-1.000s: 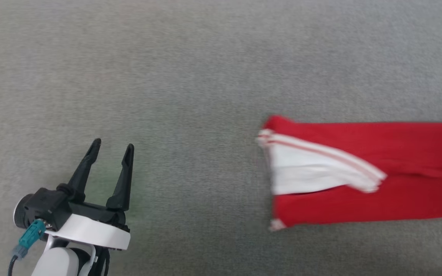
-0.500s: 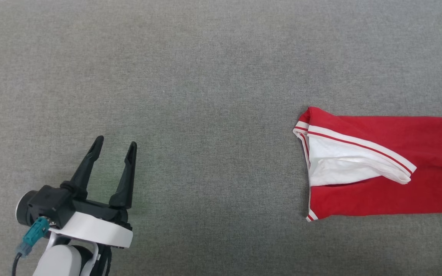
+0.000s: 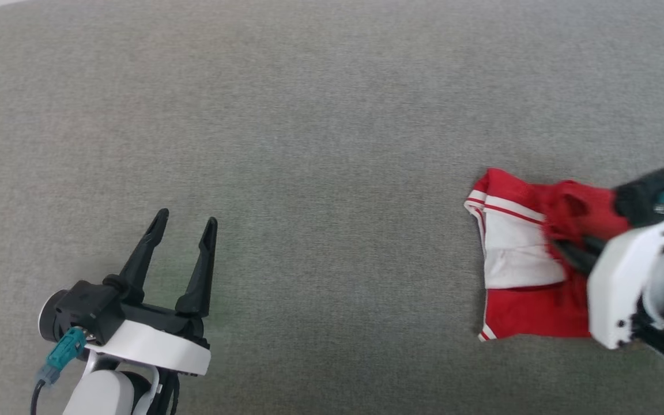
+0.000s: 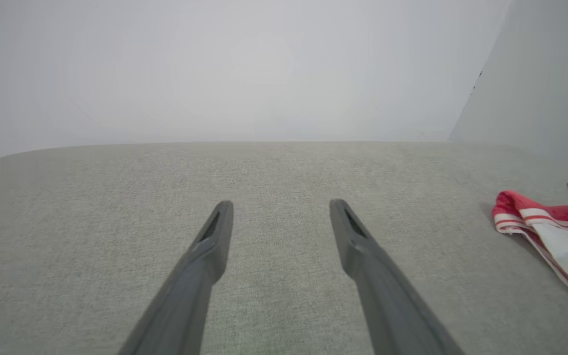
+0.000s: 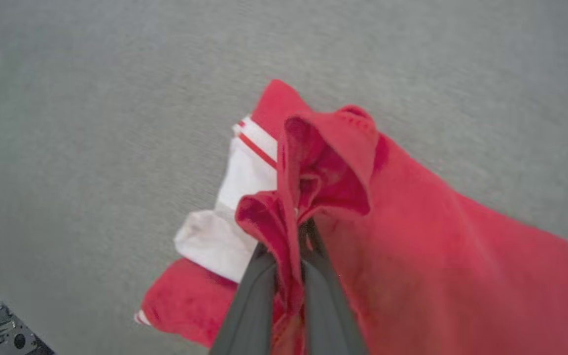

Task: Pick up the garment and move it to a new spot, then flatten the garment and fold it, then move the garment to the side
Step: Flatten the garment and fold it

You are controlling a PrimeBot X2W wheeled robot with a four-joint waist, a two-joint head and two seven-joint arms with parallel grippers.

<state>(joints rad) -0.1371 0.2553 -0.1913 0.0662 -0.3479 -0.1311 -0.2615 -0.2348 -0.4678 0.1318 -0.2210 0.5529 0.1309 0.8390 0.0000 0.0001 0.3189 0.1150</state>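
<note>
Grey cloth surface bears the bunched garment, pinched in the closed right gripper, left gripper open and empty; folding seems begun, moving to the side remains.

At three o'clock in the head view the right pincer was blurred and cut by the edge; its white wrist hid part of the garment, which the left wrist view cropped at four o'clock.
</note>
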